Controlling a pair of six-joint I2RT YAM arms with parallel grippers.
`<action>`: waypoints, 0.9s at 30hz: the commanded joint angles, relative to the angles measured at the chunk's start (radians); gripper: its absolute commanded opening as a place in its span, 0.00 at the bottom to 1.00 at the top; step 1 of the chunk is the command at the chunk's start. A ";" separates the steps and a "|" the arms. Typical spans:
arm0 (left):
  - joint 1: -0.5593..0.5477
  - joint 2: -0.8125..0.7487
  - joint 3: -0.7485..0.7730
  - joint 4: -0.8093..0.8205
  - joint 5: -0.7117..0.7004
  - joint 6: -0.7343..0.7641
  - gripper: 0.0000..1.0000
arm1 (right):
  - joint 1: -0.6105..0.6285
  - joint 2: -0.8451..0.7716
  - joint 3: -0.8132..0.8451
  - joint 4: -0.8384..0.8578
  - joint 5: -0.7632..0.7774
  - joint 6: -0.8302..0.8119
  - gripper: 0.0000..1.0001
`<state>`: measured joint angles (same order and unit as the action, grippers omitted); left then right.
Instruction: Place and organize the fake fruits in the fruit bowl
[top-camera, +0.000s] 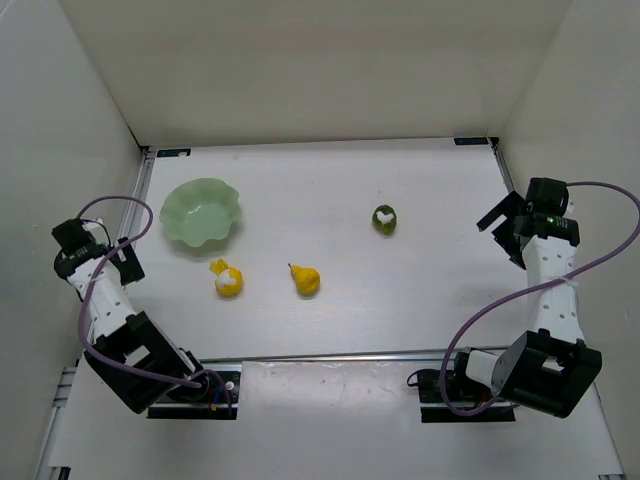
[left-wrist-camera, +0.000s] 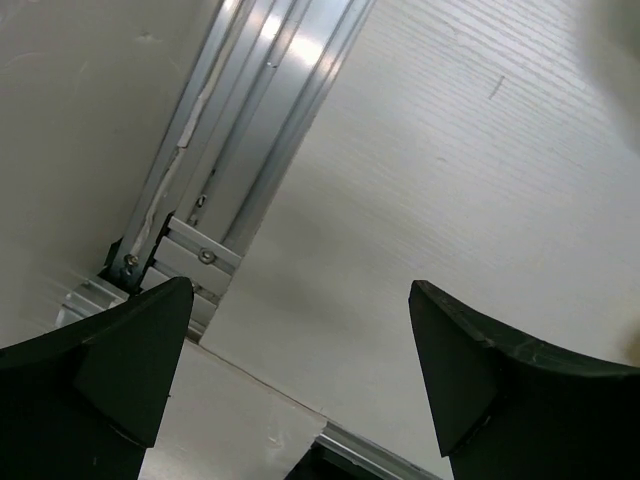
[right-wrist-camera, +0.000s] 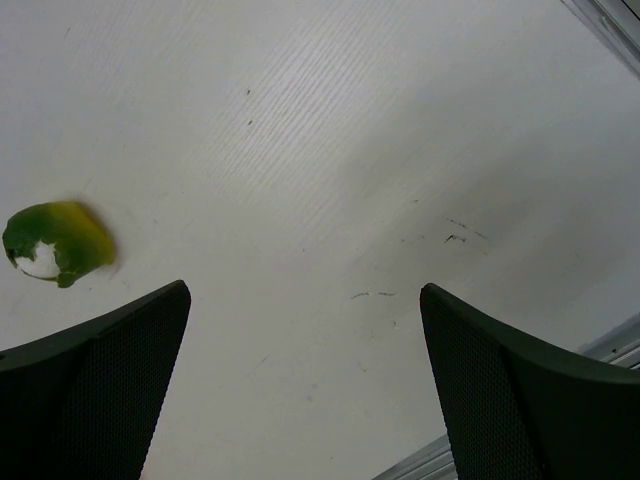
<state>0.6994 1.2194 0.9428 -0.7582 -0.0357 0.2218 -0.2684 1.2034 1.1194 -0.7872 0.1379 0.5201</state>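
The left jaws stand spread wide with nothing between them. Their smooth black fingers (left-wrist-camera: 110, 360) hang over the finely ribbed white desk (left-wrist-camera: 450, 150) and a ridged aluminium rail (left-wrist-camera: 270, 110) with a bolted bracket at its end. The right jaws gape just as wide and hold nothing; their fingers (right-wrist-camera: 100, 390) are black with a fine mesh texture. Outside their gap, off to one side and clear of the finger, lies the round olive-green fruit (right-wrist-camera: 55, 243) with its white patch. Seen from above, the fruit bowl (top-camera: 170, 215), pale translucent green with a wavy scalloped rim, sits near the left jaws. Beyond it, between the two pairs of jaws, the roundish yellow-and-white piece (top-camera: 228, 280) and the yellow pear (top-camera: 305, 280) rest on the desk, outside the bowl.
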 joint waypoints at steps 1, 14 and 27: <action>-0.014 -0.031 0.039 -0.048 0.101 0.036 1.00 | -0.003 -0.012 -0.004 0.019 -0.017 -0.009 0.99; -1.062 0.031 0.127 -0.288 -0.078 0.168 1.00 | 0.265 0.076 -0.032 0.049 -0.012 0.000 0.99; -1.239 0.331 0.016 -0.046 -0.395 0.172 1.00 | 0.512 0.174 0.029 0.031 0.081 0.032 0.99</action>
<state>-0.5388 1.5429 0.9180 -0.8799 -0.3363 0.4046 0.2268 1.3727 1.0958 -0.7582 0.1856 0.5438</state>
